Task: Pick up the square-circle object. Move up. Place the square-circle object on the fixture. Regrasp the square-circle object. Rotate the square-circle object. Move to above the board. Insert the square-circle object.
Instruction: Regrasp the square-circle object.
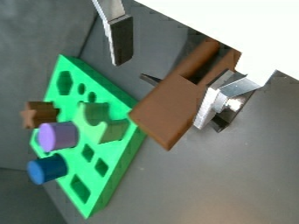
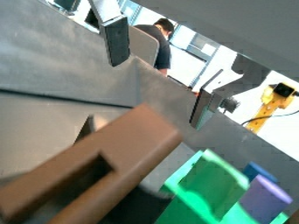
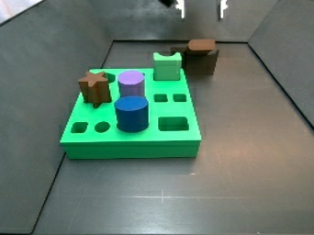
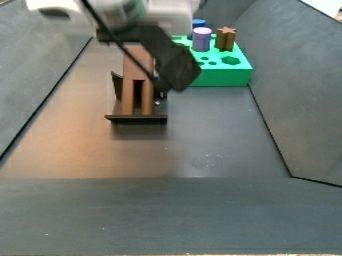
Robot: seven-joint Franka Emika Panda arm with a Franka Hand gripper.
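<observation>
Dark floor (image 3: 233, 184): I log the board (image 3: 185, 139) centre, the fixture (image 3: 203, 55) at one o'clock; gripper (image 1: 176, 63) above it, fingers apart, empty.

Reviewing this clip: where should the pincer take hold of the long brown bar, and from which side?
Probably the free upper end of the bar, coming from above. It seems to rest in the fixture with its end face toward the wrist. The open pincer hangs above it, a finger toward either narrow edge.

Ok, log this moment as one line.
gripper open above fixture | square-circle object resting on fixture, unheld | board awaiting insertion
</observation>
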